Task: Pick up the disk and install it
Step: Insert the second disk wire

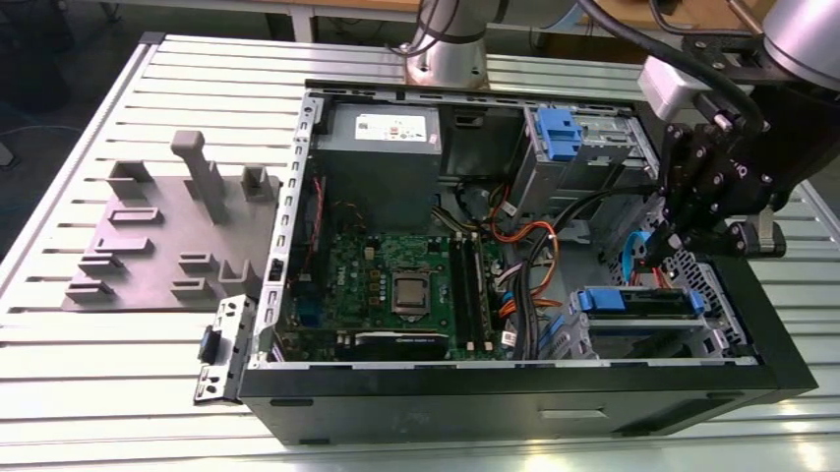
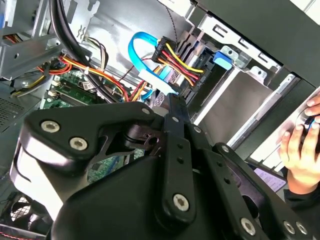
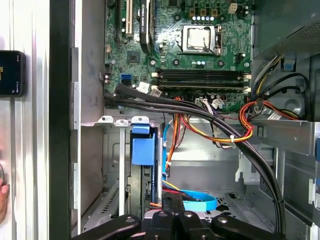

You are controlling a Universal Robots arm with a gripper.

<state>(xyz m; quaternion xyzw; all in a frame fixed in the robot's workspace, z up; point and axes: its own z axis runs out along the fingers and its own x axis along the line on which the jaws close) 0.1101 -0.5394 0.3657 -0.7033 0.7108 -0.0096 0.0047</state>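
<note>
Your gripper [image 1: 672,241] hangs inside the open computer case [image 1: 788,364] with its fingers pressed together and nothing between them, as far as the wrist views show. The disk [image 1: 636,303] sits just below the fingertips, already lying in the drive cage [image 1: 715,339], its blue carrier facing up. By the look of it, the seating is mostly done. Press squarely along the carrier and not on the wiring. In the second wrist view the fingertip lies right beside the red, yellow and black power leads [image 2: 175,57] and the blue data cable [image 2: 137,45], and a sideways nudge could snag either.

Counted in the exterior view:
- Two blue carriers: the disk under your hand, and a second carrier [image 1: 558,133] well beyond it.
- One power supply [image 1: 381,143].
- One processor socket [image 1: 409,291].

A person's hand [image 2: 300,150] rests outside the case wall.
</note>
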